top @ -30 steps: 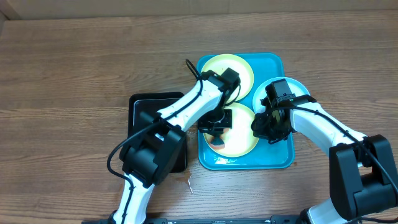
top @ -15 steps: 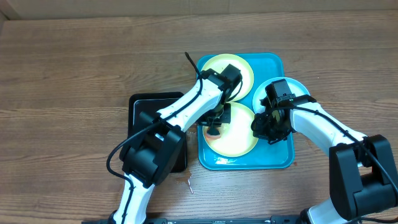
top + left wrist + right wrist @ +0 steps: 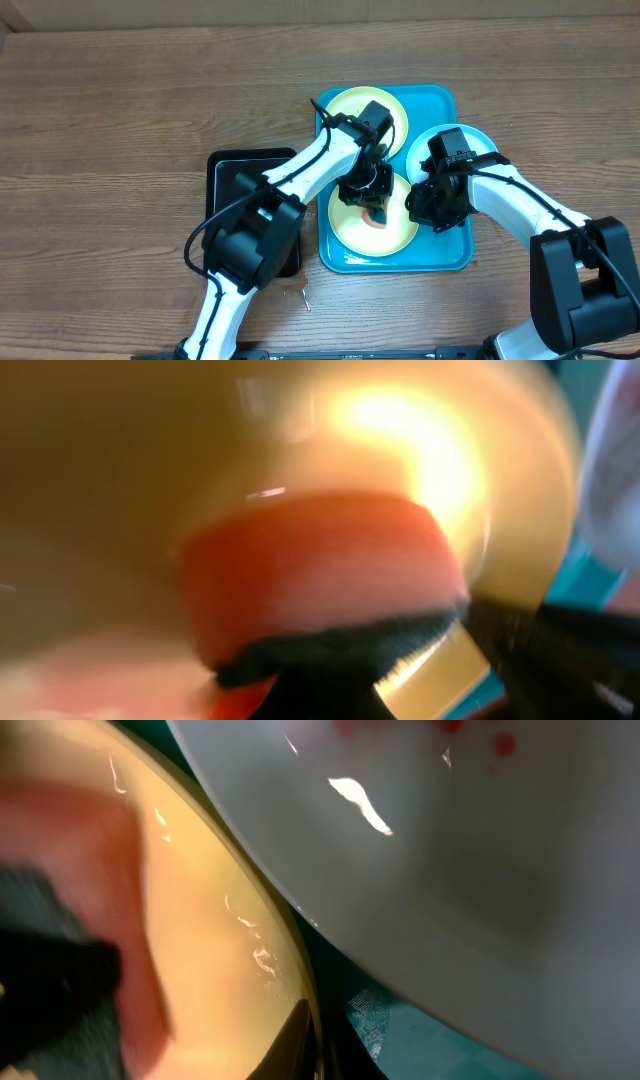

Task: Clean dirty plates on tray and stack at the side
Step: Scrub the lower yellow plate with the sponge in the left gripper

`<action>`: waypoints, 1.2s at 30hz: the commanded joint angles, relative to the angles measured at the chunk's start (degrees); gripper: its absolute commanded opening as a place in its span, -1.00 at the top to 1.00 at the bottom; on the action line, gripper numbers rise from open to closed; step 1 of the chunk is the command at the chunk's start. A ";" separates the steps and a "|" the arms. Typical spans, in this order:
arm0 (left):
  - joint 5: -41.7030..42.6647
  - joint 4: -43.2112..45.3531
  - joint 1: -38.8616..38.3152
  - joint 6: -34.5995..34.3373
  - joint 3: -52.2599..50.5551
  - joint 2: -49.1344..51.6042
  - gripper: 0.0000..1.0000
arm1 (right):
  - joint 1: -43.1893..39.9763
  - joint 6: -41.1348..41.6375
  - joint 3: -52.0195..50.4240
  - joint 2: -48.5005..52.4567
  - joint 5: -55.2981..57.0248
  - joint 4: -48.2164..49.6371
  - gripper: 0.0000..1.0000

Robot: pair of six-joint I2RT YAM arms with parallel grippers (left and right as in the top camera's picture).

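I see the turquoise tray (image 3: 400,262) mid-table (image 3: 120,150) carrying all three plates. On the nearest yellow-green plate (image 3: 350,225) my left gripper (image 3: 370,208) is clamped on an orange sponge (image 3: 320,575) with a dark backing, pressed to the plate's pale centre. My right gripper (image 3: 420,212) is fully closed at that plate's right rim, pinching it as far as I can tell. Farther right the light-blue plate (image 3: 478,140), red-specked, overhangs the tray's lip, the far yellow-green plate (image 3: 345,110) lies at the back end, and a black tray (image 3: 230,180) sits just left.
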 commanded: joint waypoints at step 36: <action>-8.07 -1.20 -0.17 -0.37 4.61 2.08 0.90 | -0.04 -0.20 -0.44 1.03 1.75 0.59 0.92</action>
